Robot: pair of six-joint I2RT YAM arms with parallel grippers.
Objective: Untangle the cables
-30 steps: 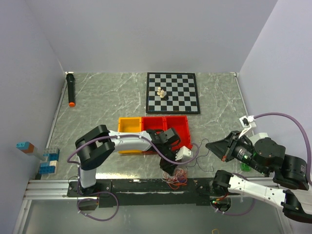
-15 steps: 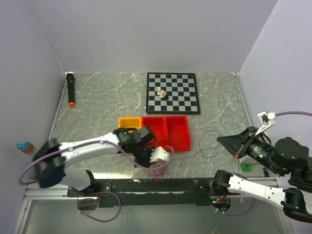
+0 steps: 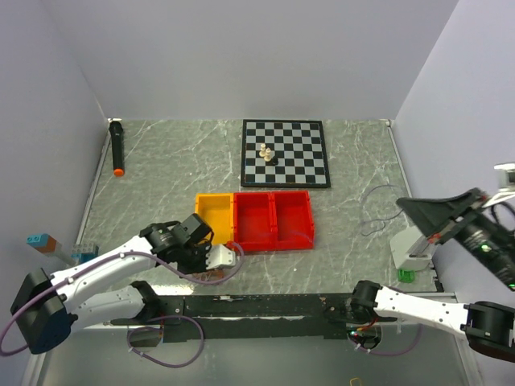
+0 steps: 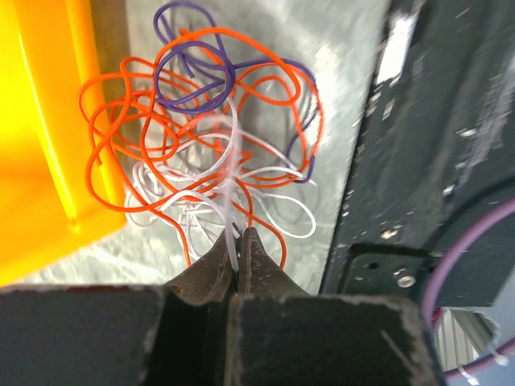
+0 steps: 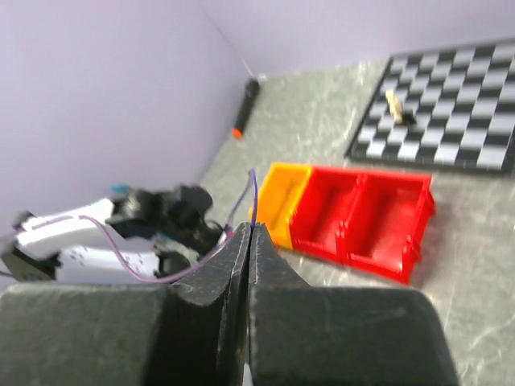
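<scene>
Cables (image 4: 201, 161) seemed mid-separation: left gripper (image 4: 236, 241) pinched a white strand (image 4: 231, 189), right gripper (image 5: 249, 235) pinched a purple strand (image 5: 252, 189); next move probably needed wider pulling.

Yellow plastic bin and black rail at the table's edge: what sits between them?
A tangle of orange, white and purple cables, seen in the left wrist view, with the left pincer pinching a white strand.
</scene>
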